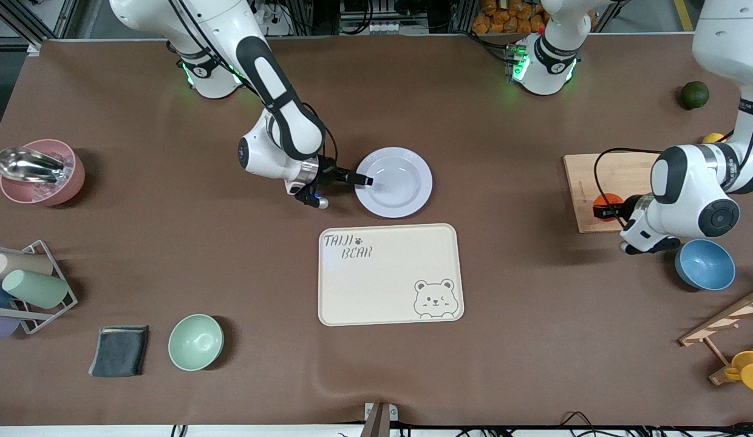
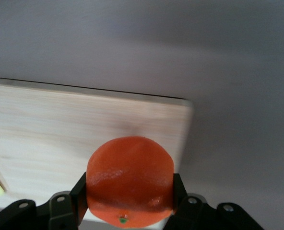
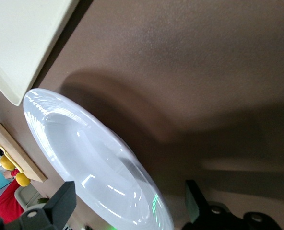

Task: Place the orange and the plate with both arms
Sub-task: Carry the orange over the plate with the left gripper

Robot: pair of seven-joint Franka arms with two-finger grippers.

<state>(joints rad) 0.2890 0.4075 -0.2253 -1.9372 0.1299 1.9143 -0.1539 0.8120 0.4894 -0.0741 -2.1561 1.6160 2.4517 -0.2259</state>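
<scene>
The pale plate point(image 1: 393, 182) lies on the brown table, farther from the front camera than the cream tray. My right gripper point(image 1: 362, 179) is at the plate's rim on the right arm's side. In the right wrist view my right gripper point(image 3: 127, 191) is open, with one finger on each side of the rim of the plate point(image 3: 84, 158). My left gripper point(image 1: 603, 211) is shut on the orange point(image 1: 607, 202) and holds it over the wooden board point(image 1: 589, 176). In the left wrist view my left gripper point(image 2: 130, 191) clamps the orange point(image 2: 130, 179) on both sides above the board point(image 2: 60, 134).
A cream bear-print tray point(image 1: 390, 274) lies mid-table. A blue bowl point(image 1: 704, 264) sits beside the left arm's wrist. A dark green fruit point(image 1: 695, 94) and a lemon point(image 1: 713, 138) lie near the board. A mint bowl point(image 1: 195, 342), grey cloth point(image 1: 119, 350), cup rack point(image 1: 24, 291) and pink bowl point(image 1: 39, 172) stand toward the right arm's end.
</scene>
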